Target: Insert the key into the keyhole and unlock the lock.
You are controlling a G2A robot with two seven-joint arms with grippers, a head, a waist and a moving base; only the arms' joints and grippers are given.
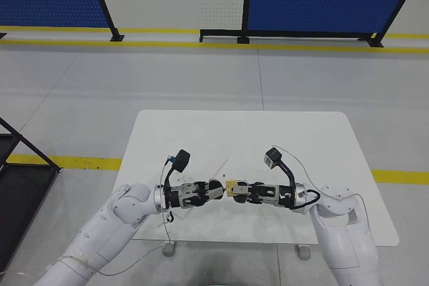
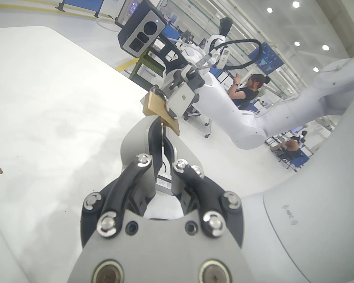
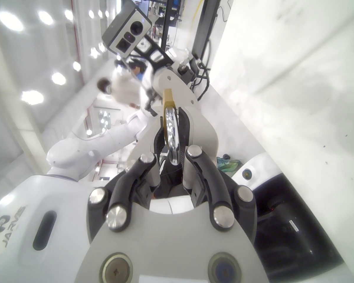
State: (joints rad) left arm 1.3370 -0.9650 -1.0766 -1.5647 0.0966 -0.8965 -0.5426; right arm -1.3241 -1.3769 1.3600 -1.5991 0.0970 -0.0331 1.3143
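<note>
Satin brass-coloured metal lock (image 2: 152,105), its mirror-glossy chrome shackle (image 3: 171,132), smooth matt white table (image 1: 307,143), faintly smudged

Both arms (image 1: 121,207) are glossy white with rounded joints. Each wrist carries a black box camera (image 1: 180,159) with a grey face, fed by a white cable (image 2: 242,41). The left pincer (image 2: 162,129) and right pincer (image 3: 171,125) each have a pale grey base, curved black links (image 2: 121,184) with silver screws (image 2: 106,225), and white fingers (image 2: 135,139) lined with black pads (image 3: 184,125). Dark lettering (image 3: 8,225) marks the shells.
</note>
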